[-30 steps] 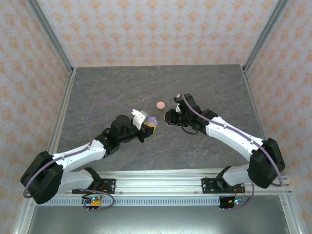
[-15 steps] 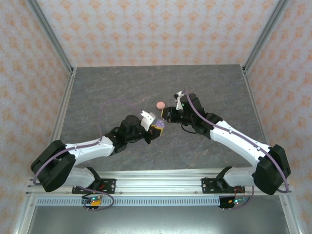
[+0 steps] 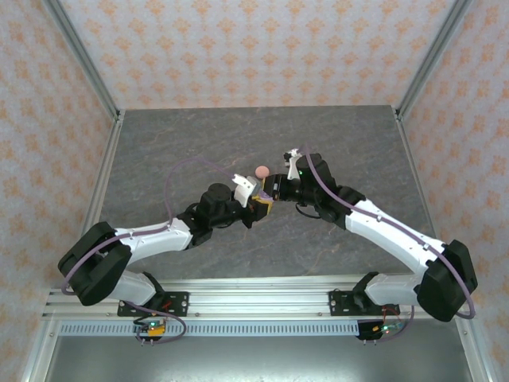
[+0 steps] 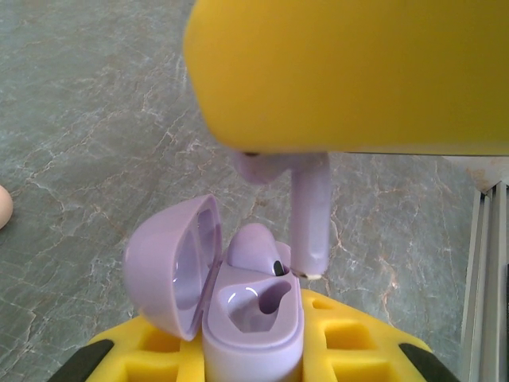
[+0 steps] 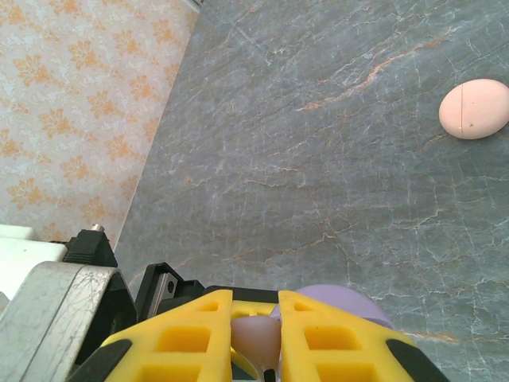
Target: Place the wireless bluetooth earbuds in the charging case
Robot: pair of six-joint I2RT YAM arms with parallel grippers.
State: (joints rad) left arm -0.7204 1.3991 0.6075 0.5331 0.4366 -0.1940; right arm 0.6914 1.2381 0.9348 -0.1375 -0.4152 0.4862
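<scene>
Earbud (image 4: pixel 310 208), lavender, was clenched in the right jaws, stem down, just above the rim of the open lavender charging case (image 4: pixel 253 322), itself grasped by the left jaws over the tabletop (image 4: pixel 95 119).

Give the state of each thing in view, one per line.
lavender charging case: lid open, held in left gripper jaws, one slot empty
seated earbud: in its slot
second lavender earbud: clamped in right gripper jaws, stem down, not yet seated
pink case: closed, on the table
</scene>
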